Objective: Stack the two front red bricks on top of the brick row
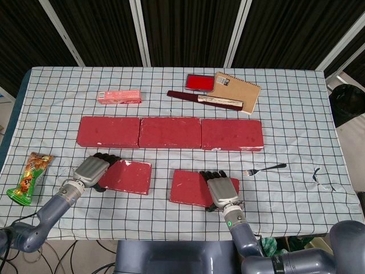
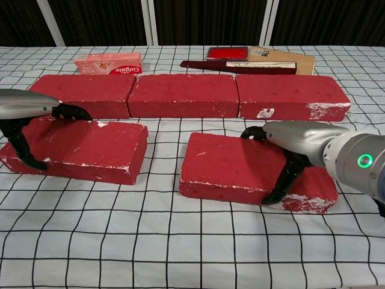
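Observation:
Three red bricks form a row (image 1: pixel 170 132) (image 2: pixel 183 94) across the middle of the table. Two loose red bricks lie in front of it. My left hand (image 1: pixel 91 170) (image 2: pixel 24 114) grips the left end of the left front brick (image 1: pixel 126 177) (image 2: pixel 84 149), fingers over its far edge and thumb on its near face. My right hand (image 1: pixel 222 192) (image 2: pixel 298 144) grips the right part of the right front brick (image 1: pixel 191 187) (image 2: pixel 231 167) the same way. Both bricks rest on the checked cloth.
A Colgate box (image 1: pixel 118 97), a red case (image 1: pixel 199 82), a dark ruler-like bar (image 1: pixel 202 98) and a brown notebook (image 1: pixel 239 88) lie behind the row. A fork (image 1: pixel 263 169) lies right of the front bricks. A snack bag (image 1: pixel 29 176) sits at the left edge.

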